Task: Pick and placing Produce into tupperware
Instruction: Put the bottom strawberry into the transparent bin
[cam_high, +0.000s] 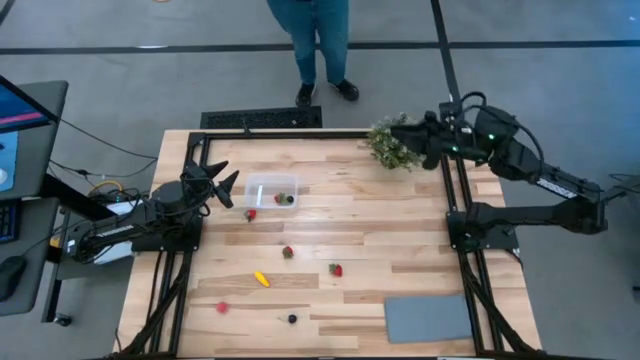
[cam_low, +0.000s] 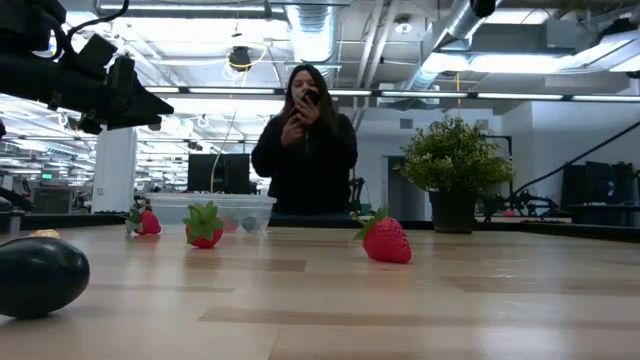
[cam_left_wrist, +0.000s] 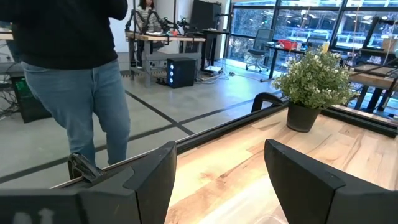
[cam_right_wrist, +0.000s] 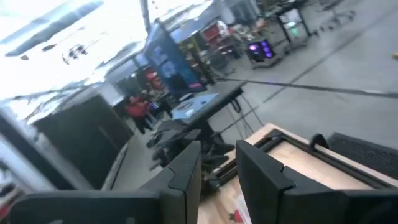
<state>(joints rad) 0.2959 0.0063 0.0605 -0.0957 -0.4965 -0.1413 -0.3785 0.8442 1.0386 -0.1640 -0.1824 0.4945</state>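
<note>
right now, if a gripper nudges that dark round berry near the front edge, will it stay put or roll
The dark berry looks smooth and rounded, so it would probably roll on the bare wooden table. Its glossy skin may slip between fingers. It sits alone, so nothing nearby would likely stop it.

The table (cam_high: 400, 230) is pale blond wood in long planks, framed in black rails. At the lower right of the overhead frame lies a flat mat (cam_high: 428, 319), plain grey. The tupperware (cam_high: 272, 190) is clear, faintly milky, with red and dark pieces showing inside. Scattered produce: red strawberries with green tops (cam_high: 336, 269), a yellow elongated piece (cam_high: 261, 279), a pinkish-red one (cam_high: 222, 307) at lower left, a near-black berry (cam_high: 292, 318). The bushy plant (cam_high: 391, 143) is green flecked with white, in a dark pot (cam_left_wrist: 303, 117). Both arms are matte black. The person (cam_low: 304, 150) wears a black top and blue jeans (cam_high: 320, 30).
</note>
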